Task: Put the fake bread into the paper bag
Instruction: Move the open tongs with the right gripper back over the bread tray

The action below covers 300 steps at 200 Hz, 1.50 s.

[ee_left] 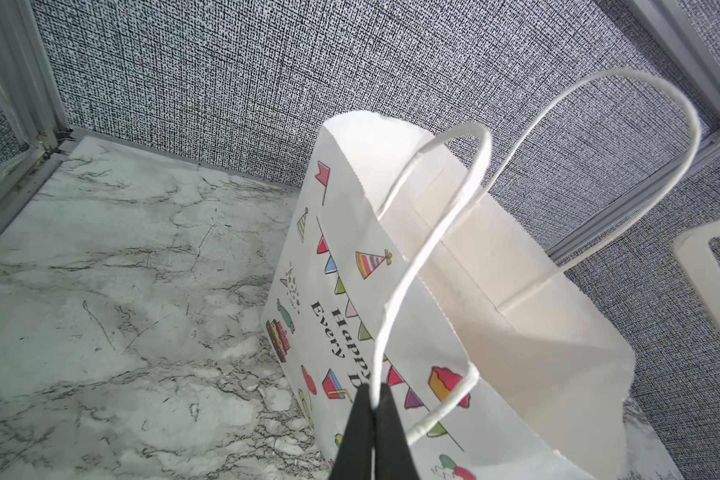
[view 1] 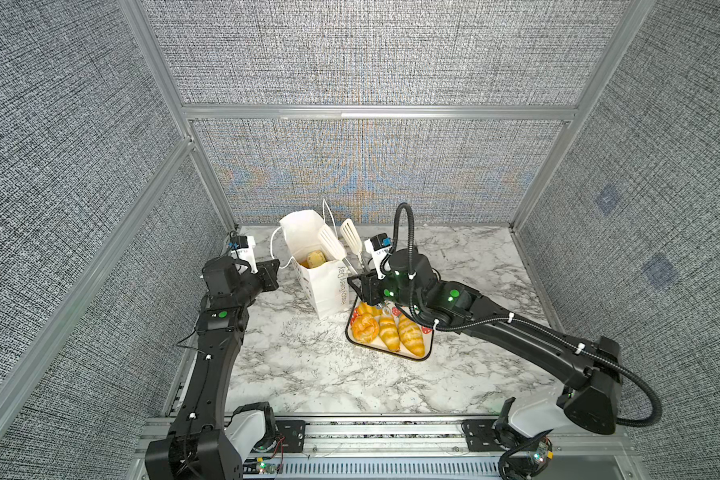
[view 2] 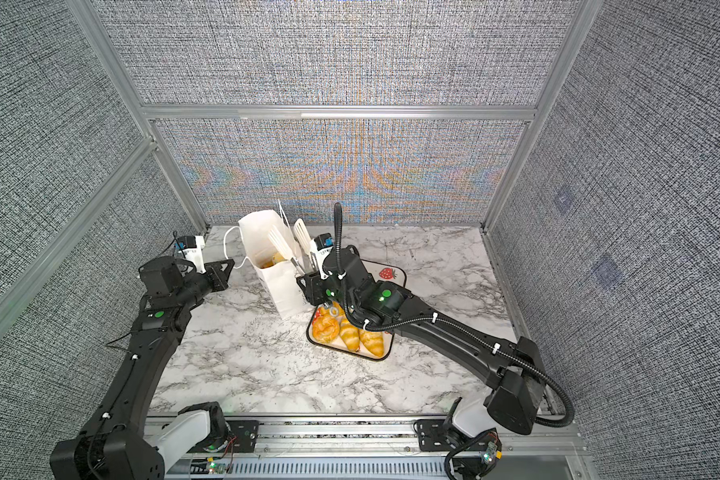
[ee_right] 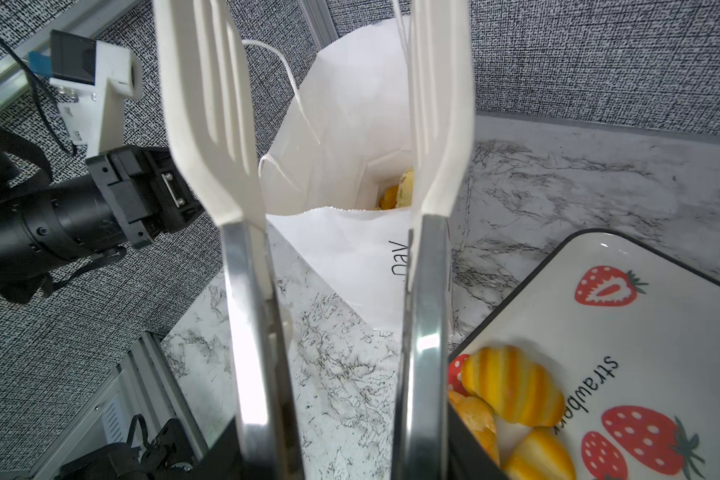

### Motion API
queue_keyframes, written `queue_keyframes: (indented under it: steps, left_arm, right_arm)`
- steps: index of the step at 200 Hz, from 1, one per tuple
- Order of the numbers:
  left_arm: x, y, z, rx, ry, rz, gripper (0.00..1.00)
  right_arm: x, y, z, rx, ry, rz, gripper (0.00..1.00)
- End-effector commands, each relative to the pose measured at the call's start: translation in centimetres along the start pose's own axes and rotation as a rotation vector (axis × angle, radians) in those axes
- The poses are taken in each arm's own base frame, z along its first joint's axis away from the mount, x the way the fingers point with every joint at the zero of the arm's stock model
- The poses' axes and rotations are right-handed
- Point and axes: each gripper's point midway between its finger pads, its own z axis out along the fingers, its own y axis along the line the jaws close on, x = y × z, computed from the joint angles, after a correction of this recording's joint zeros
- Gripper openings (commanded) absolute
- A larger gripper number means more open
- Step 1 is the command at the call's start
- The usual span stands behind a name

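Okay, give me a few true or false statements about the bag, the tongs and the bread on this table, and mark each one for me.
1. The left gripper pinches a cord handle of the paper bag between its fingers. True.
2. The paper bag lies flat on its side. False: it stands upright with its mouth open.
3. The tongs in the right gripper carry a croissant. False: the two white blades stand apart with nothing between them.
4. Some fake bread sits inside the bag. True.
5. The strawberry tray has nothing on it. False: several croissants lie on it.
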Motion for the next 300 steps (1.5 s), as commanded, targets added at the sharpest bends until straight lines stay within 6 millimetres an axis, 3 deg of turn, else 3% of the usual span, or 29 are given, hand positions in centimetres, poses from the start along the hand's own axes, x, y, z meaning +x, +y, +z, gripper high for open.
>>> queue_keyframes:
  steps: [1, 96, 187, 248, 250, 256, 300]
  left_arm:
    - [-0.2, -0.1, 0.0, 0.005, -0.007, 0.011, 0.00]
    - [-0.2, -0.2, 0.0, 0.009, -0.008, 0.011, 0.00]
    - [0.0, -0.1, 0.2, 0.013, -0.001, 0.004, 0.00]
    - [0.1, -0.1, 0.3, 0.016, 0.003, 0.000, 0.00]
    - [0.0, -0.1, 0.3, 0.016, 0.002, 0.001, 0.00]
    - [0.0, -0.1, 0.3, 0.016, 0.002, 0.000, 0.00]
    - [0.0, -0.1, 0.3, 0.016, 0.001, 0.001, 0.00]
  right_arm:
    - [-0.8, -0.5, -0.9, 0.026, -0.045, -0.001, 0.50]
    - [2.2, -4.4, -4.2, 0.143, -0.015, 0.015, 0.50]
    - [8.6, -9.6, -7.5, 0.290, 0.114, 0.067, 0.50]
    - [11.9, -11.2, -9.0, 0.337, 0.200, 0.092, 0.50]
    - [13.0, -11.7, -9.0, 0.350, 0.224, 0.089, 0.50]
    - [13.7, -12.0, -9.0, 0.359, 0.246, 0.085, 0.50]
    - [16.6, -13.1, -9.7, 0.402, 0.347, 0.091, 0.50]
